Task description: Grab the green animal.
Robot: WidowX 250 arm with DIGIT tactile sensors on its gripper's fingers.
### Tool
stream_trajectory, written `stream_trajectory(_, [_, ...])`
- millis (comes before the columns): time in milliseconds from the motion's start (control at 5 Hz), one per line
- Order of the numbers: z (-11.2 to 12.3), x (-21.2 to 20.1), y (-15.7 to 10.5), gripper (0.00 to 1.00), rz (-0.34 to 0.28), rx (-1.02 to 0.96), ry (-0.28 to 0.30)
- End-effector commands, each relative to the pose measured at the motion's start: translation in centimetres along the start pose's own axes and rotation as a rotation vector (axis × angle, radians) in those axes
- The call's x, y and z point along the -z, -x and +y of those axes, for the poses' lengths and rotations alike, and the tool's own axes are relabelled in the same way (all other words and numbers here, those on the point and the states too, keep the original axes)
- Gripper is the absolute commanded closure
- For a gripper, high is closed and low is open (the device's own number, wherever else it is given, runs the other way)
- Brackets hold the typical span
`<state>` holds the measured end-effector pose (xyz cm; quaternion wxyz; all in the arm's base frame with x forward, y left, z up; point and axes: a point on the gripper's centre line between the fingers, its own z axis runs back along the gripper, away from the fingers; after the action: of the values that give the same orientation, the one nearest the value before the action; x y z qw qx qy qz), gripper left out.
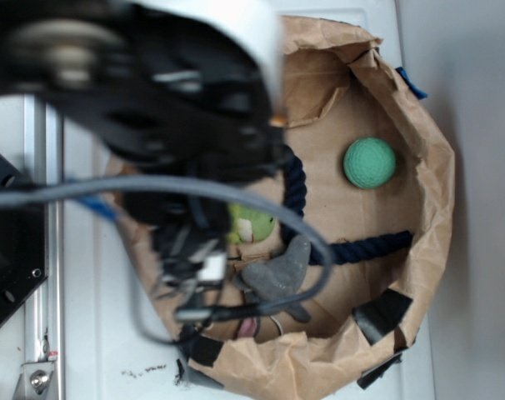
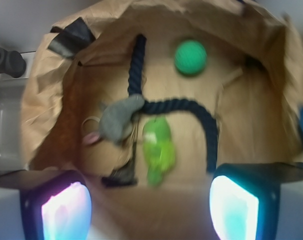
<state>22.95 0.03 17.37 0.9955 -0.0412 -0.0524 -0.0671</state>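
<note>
One green animal (image 2: 158,148) below the open claw (image 2: 150,210).

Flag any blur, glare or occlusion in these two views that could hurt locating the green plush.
Exterior: the out-of-focus arm fills the upper left and hides most of the green animal. Wrist: soft overall, the teal ball smeared, the gripper pads glowing with glare, yet the plush is fully visible.
</note>
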Motion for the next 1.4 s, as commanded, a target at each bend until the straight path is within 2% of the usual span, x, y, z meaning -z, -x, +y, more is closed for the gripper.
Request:
stream_trajectory(0, [3.5, 4.6, 1.9, 0.00, 0.000, 0.141, 0.003])
stream_trajectory(200, [3.7, 7.2, 1.5, 0.00, -0.019, 0.163, -0.008])
stream_trajectory(800, [3.7, 7.2, 1.5, 0.00, -0.019, 0.163, -0.008])
stream_trajectory(1000, [4.1, 10.1, 1.3, 0.00, -0.054, 0.075, 0.015])
stream_trajectory(1200, [3.1, 11.6, 1.2, 0.00, -0.054, 0.066, 0.054])
